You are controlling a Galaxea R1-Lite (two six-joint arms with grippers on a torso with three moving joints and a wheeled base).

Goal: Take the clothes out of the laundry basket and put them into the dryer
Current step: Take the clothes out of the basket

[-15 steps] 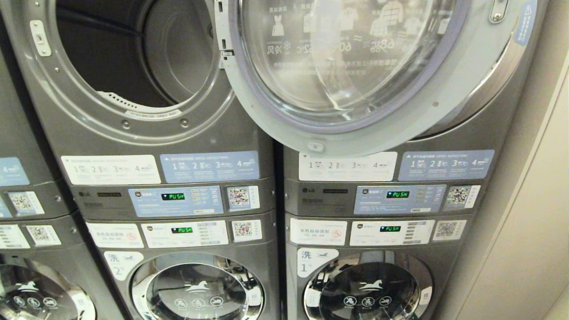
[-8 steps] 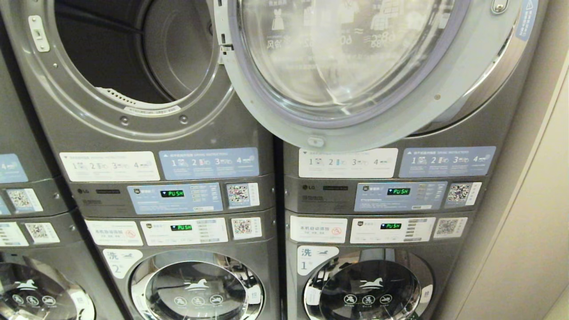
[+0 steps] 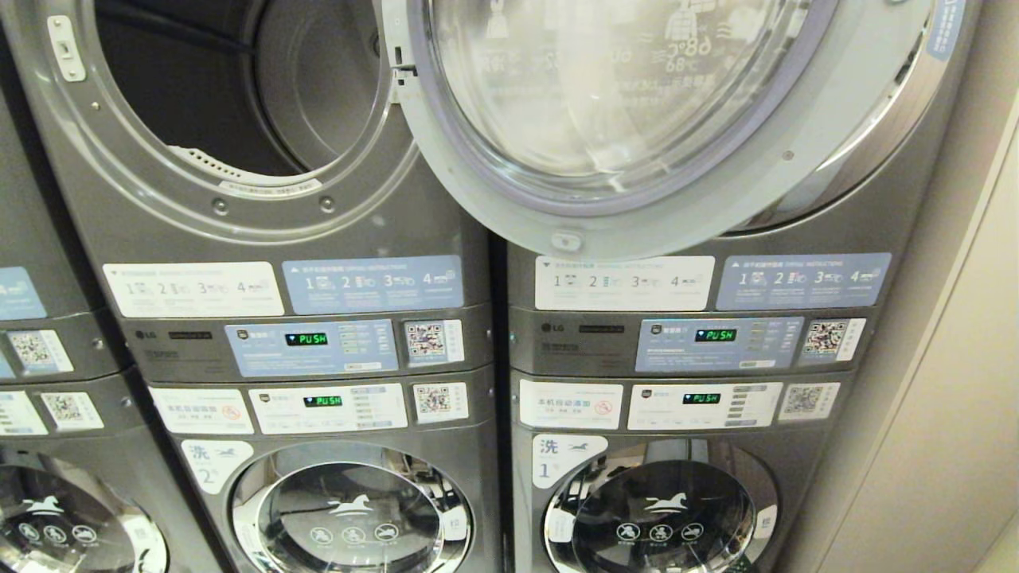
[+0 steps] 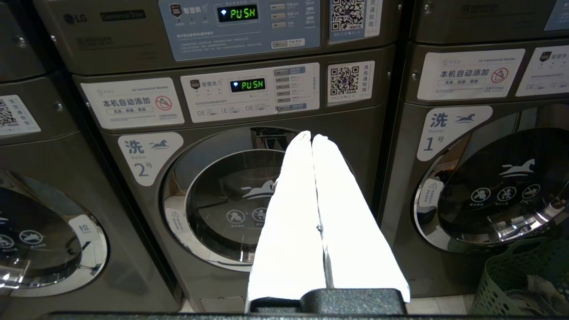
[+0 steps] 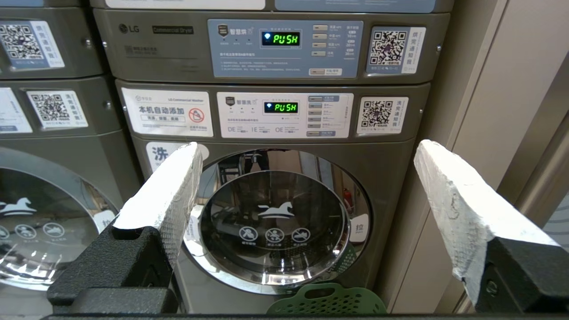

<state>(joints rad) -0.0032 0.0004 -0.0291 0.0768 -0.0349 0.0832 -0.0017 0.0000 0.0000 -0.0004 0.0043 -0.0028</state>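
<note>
Dryer (image 3: 239, 87) door (image 3: 637, 119) swung open, drum empty. Left hand (image 4: 312, 138) clenched, holding nothing, facing washer 2 (image 4: 231, 204). Right hand (image 5: 306, 155) released, fingers wide, before washer 1 (image 5: 275, 222). Green basket (image 4: 515, 280) with clothes (image 4: 540, 289) on floor below washer 1.

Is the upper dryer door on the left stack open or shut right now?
Open. The dryer door is swung out to the right, and the dark drum shows bare through the round opening.

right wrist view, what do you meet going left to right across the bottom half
left washer door → one open finger → washer 1 door with the green basket rim below it → other finger → beige wall
</note>
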